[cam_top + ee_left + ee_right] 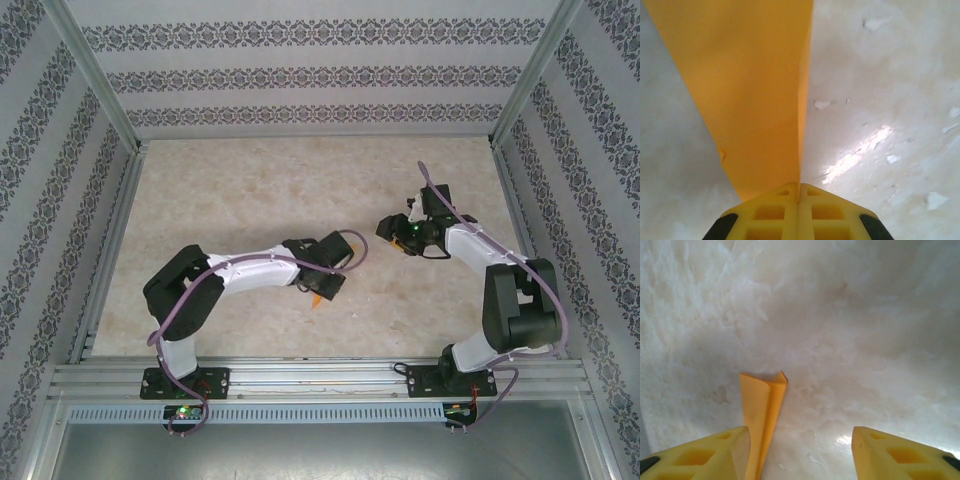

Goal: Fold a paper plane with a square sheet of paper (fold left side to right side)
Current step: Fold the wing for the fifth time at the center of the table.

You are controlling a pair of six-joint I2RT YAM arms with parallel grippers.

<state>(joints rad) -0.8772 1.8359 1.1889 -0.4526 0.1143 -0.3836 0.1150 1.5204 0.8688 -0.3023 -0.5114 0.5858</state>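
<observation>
Orange paper [755,90], thin and matte, is pinched at one end between the left fingers [772,212], which are pressed together over the bench [880,75]. The right fingers [705,452] are spread wide with nothing clasped. A folded orange strip [762,415] is seen just beside one of them, and whether it belongs to the same sheet cannot be told. The paper is judged light, limp and easily creased or torn, so it is best taken near a folded edge. Two arms and two pairs of fingers are counted.
</observation>
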